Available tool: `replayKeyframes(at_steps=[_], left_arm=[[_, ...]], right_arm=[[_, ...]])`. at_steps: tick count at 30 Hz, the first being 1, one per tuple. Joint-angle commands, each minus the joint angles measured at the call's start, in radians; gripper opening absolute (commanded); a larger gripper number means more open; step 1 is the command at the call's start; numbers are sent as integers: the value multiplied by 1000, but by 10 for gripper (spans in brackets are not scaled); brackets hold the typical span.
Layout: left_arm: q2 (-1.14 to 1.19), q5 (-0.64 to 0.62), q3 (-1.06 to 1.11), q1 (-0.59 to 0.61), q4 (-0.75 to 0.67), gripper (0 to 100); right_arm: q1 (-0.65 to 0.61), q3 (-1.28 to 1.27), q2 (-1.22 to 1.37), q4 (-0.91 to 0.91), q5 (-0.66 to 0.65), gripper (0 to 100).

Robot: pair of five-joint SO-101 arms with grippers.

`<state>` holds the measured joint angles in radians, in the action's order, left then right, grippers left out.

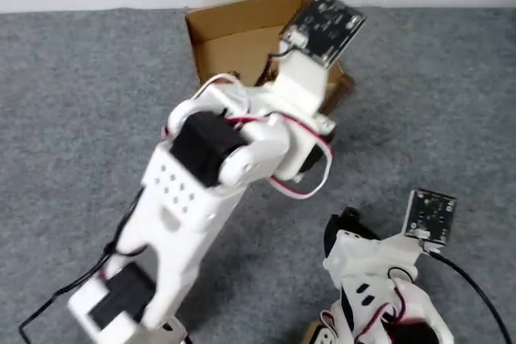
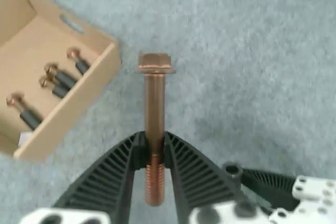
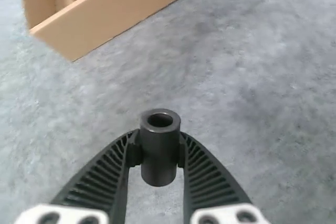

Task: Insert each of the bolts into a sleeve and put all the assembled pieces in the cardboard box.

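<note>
My left gripper (image 2: 154,153) is shut on a copper bolt (image 2: 155,114), gripped low on the shank with the hex head pointing away, over grey carpet beside the cardboard box (image 2: 79,90). Several assembled bolt-and-sleeve pieces (image 2: 52,85) lie inside the box. My right gripper (image 3: 159,153) is shut on a black sleeve (image 3: 159,145), its open bore facing up. In the high view the left arm (image 1: 234,151) stretches toward the box (image 1: 234,38), while the right arm (image 1: 387,279) sits near the front right.
Grey carpet (image 1: 81,118) covers the table all around. In the right wrist view the box's outer wall (image 3: 105,14) stands some way beyond the sleeve, with open carpet between them. A black cable (image 1: 476,296) trails at the front right.
</note>
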<state>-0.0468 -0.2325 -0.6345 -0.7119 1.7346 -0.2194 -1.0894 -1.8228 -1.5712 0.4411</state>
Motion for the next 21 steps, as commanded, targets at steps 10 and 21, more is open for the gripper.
replayKeyframes(at_steps=[10,21], left_arm=[[-614,-5,754,5,-308,3],[-1073,-6,1379,6,-781,4]], right_arm=[[-154,63,12,8,-157,8],[-375,28,21,177,-256,8]])
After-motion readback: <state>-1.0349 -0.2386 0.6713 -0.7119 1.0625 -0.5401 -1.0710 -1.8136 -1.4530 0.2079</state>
